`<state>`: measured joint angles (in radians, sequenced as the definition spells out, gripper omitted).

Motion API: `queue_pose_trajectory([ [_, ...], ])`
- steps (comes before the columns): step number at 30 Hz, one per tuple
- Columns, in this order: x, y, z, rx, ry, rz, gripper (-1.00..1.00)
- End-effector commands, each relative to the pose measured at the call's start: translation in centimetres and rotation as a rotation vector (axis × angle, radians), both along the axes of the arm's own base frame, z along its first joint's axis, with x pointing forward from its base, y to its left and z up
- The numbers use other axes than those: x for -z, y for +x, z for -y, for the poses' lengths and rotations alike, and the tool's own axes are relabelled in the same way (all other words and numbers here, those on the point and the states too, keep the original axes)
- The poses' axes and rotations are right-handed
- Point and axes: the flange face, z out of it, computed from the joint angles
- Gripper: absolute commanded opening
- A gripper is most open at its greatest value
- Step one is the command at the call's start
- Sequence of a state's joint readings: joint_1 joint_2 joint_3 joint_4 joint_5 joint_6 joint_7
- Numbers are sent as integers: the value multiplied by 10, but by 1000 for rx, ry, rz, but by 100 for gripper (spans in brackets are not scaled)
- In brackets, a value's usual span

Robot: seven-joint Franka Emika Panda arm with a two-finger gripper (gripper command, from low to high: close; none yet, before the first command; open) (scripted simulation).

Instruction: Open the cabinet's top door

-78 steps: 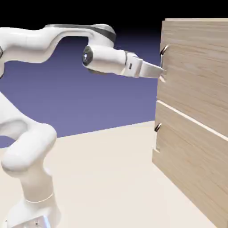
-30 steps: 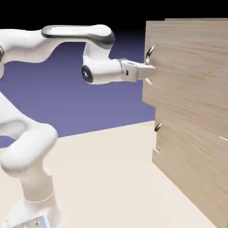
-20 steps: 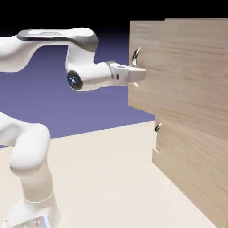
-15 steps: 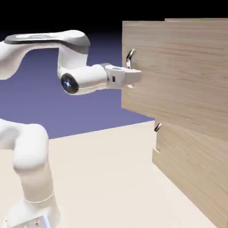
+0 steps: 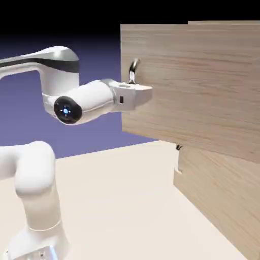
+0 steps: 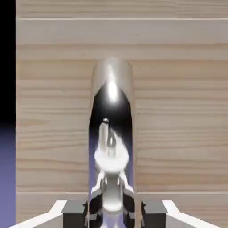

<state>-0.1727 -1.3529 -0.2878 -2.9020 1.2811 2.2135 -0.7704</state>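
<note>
The white two-finger gripper (image 5: 143,94) is clenched on the curved silver handle (image 6: 111,133) of the light-wood top door (image 5: 203,86), which stands swung out from the tall wood-grain cabinet (image 5: 223,203) at the pale beige tabletop's (image 5: 117,203) right edge, against a blue-violet backdrop (image 5: 96,127).

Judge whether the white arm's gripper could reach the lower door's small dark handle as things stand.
Probably not directly: the gripper is shut on the silver handle, and the opened top door overhangs the dark handle.

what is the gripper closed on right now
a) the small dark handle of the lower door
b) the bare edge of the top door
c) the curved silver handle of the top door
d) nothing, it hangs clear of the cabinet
c: in the hand view the gripper is shut on the curved silver handle, and the exterior view shows it at that handle on the top door, which stands swung out from the cabinet.
</note>
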Motion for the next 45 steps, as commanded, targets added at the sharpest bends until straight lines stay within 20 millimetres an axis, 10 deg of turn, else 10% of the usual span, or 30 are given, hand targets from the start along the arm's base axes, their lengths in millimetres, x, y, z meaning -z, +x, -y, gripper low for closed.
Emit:
queue_pose_trajectory([
  [1,0,-4,7,-16,0,0,-100],
  [21,0,-71,196,-444,0,0,-100],
  [45,0,-56,384,-845,0,0,-100],
])
